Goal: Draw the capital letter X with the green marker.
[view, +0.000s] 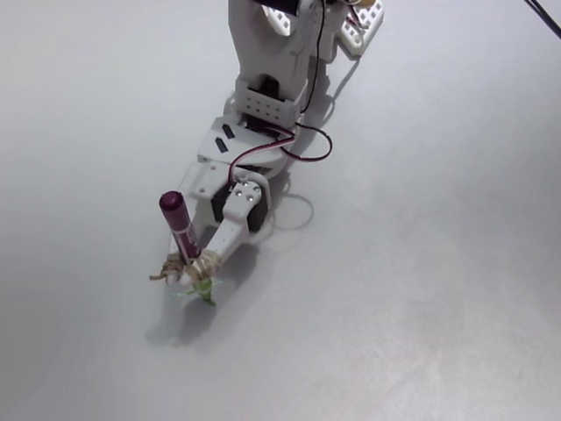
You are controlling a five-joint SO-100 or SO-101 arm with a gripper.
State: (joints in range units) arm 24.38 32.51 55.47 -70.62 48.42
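Fixed view. The marker (178, 230) carries white print on its purple half, too small to read; no other writing or brand can be made out on the arm (263, 105) or the bench (421, 263). The marker stands nearly upright, purple cap up and tilted slightly toward 11 o'clock, green tip (206, 296) down at the bench surface. It is gripped between the fingers (195, 274), with tan bands (175, 266) wound around each fingertip; the fingers are closed against the marker, holding it at its lower part. Around the tip, short faint green strokes of the X (198, 291) show on the bench, partly covered by the fingers and the marker, so its full shape cannot be judged. The arm enters from the top edge at about 12 o'clock and reaches down toward 7 o'clock, with a red-and-black cable (302, 149) looping at its 3 o'clock side. A thin dark line (543, 17) crosses the top right corner. The bench is plain pale grey; it lies open from the tip toward 3, 6 and 9 o'clock out to the frame borders, and no bench edge shows in the frame. The arm's shadow falls at 6 to 7 o'clock of the tip.
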